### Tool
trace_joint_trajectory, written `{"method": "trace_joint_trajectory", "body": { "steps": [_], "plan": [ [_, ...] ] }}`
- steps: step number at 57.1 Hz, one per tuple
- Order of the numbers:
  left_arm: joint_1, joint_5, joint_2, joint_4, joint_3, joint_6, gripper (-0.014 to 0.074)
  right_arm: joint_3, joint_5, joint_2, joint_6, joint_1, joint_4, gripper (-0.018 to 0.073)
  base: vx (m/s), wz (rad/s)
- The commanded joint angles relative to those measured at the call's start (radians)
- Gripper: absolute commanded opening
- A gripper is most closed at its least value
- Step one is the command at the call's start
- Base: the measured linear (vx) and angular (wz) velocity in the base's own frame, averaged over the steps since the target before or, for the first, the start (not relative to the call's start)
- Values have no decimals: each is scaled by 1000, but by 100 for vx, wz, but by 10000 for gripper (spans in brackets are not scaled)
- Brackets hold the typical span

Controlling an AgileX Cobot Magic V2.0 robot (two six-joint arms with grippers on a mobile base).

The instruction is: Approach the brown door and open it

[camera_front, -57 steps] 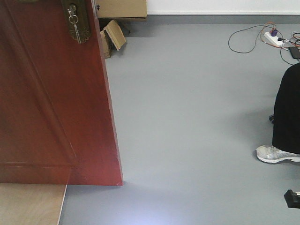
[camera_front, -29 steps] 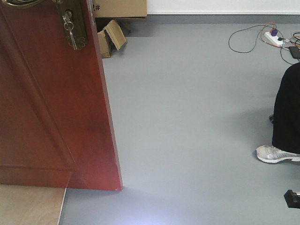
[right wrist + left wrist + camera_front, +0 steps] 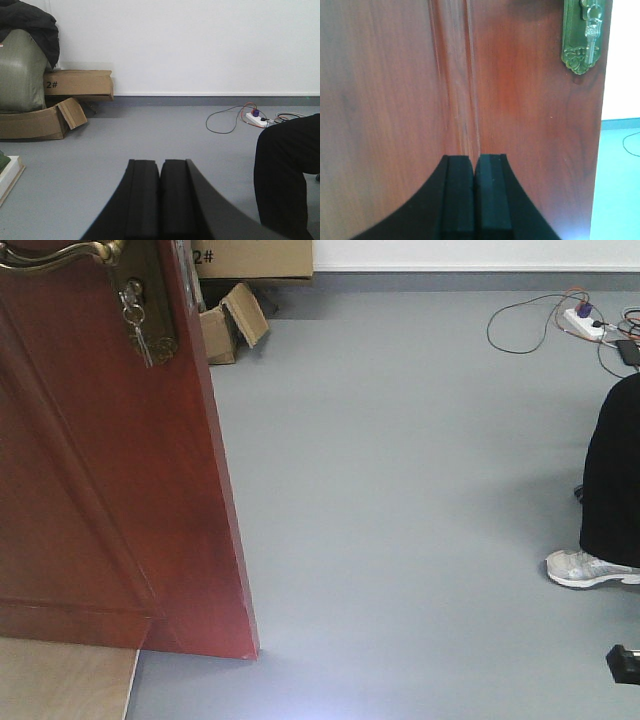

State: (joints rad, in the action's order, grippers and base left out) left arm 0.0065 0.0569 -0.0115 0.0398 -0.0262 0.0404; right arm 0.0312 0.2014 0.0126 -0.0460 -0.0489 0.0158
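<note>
Both end effectors shy of brown door (image 3: 520, 125)

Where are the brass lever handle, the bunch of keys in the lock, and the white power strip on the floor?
Brass lever handle (image 3: 60, 254): front-facing view, on the curved lever bar.
Bunch of keys (image 3: 134, 318): front-facing view, on the keys hanging from the dark lock plate.
White power strip (image 3: 583, 321): front-facing view, on its white body.

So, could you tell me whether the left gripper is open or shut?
Shut: the left gripper's black pads touch, facing the reddish-brown wooden door.

cardboard box (image 3: 77, 85) — "2#"
</note>
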Motion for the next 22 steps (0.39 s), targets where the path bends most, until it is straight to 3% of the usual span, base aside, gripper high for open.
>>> {"method": "trace_joint_trajectory", "body": {
  "steps": [1,22],
  "plan": [
    [-3,-78,-15,-7,16,8,-6,4,-75,11,-5,-5,-6,0,0,0],
    [-3,-78,-15,-7,16,8,-6,4,-75,11,-5,-5,-6,0,0,0]
  ]
}}
